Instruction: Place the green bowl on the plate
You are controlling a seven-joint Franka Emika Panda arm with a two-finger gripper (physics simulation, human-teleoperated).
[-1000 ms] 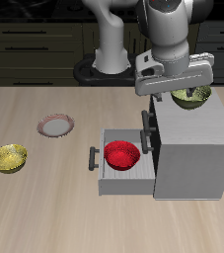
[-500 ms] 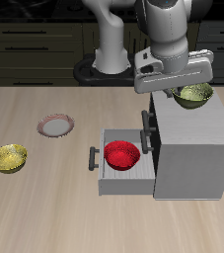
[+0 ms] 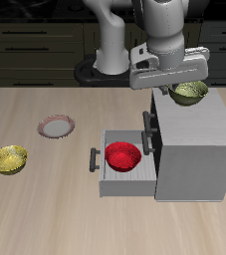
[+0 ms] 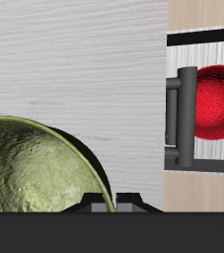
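Note:
The green bowl [image 3: 190, 93] is olive and glossy, and hangs just above the top of the grey cabinet [image 3: 196, 144]. My gripper [image 3: 177, 88] is shut on its rim. In the wrist view the green bowl [image 4: 35, 170] fills the near field over the cabinet top [image 4: 84, 59], with the gripper [image 4: 123, 202] at its rim. The plate [image 3: 56, 127], pale with a reddish-pink rim, lies on the table well away from the cabinet, beyond the open drawer.
A red bowl [image 3: 122, 155] sits in the cabinet's open drawer [image 3: 107, 181]; it also shows in the wrist view [image 4: 218, 99]. A brighter yellow bowl [image 3: 9, 159] sits nearer the table's front edge than the plate.
My gripper has lifted the green bowl a little higher above the cabinet top and shifted it slightly toward the drawer side. Nothing else has moved.

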